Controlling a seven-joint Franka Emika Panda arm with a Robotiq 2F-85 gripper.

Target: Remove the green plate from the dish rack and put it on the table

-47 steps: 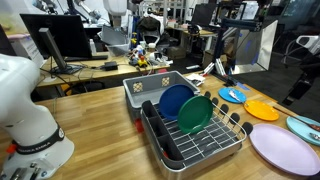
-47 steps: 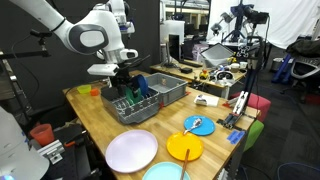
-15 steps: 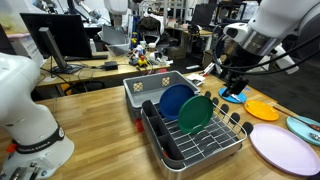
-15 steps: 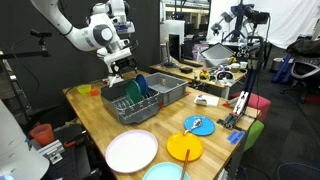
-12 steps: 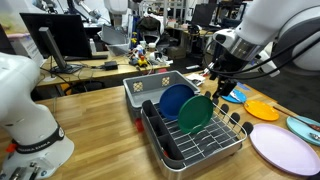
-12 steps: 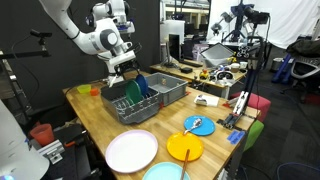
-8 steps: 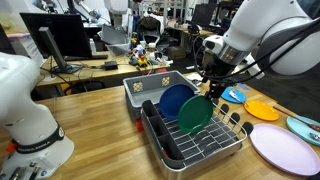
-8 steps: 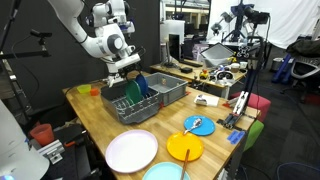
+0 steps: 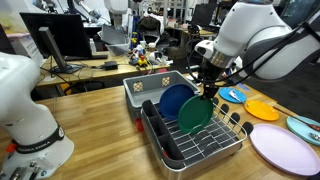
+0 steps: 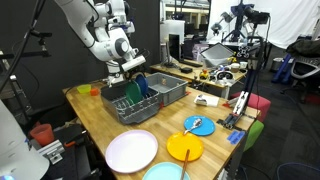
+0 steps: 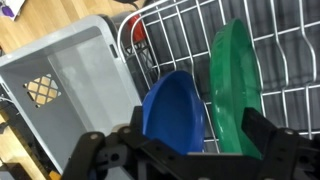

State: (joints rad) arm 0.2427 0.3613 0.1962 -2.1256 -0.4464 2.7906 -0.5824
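The green plate (image 9: pixel 194 114) stands on edge in the dish rack (image 9: pixel 215 148), just in front of the dark blue plate (image 9: pixel 174 100). Both plates show in the wrist view, the green plate (image 11: pixel 236 80) beside the blue plate (image 11: pixel 175 108). My gripper (image 9: pixel 207 86) hangs open just above the top edge of the green plate, its fingers (image 11: pixel 185 150) straddling both plates from above. In an exterior view the gripper (image 10: pixel 135 78) is over the rack (image 10: pixel 135 106). The wooden table (image 9: pixel 100 130) bears it all.
A grey plastic bin (image 9: pixel 140 88) stands right behind the rack. A lilac plate (image 9: pixel 283 148), an orange plate (image 9: pixel 263 109) and a small blue plate (image 9: pixel 233 95) lie on the table beside the rack. A white robot base (image 9: pixel 30 110) stands near the table's edge.
My arm has swung in from the side and come down over the rack. The gripper now sits just above the green plate. The plates have not moved.
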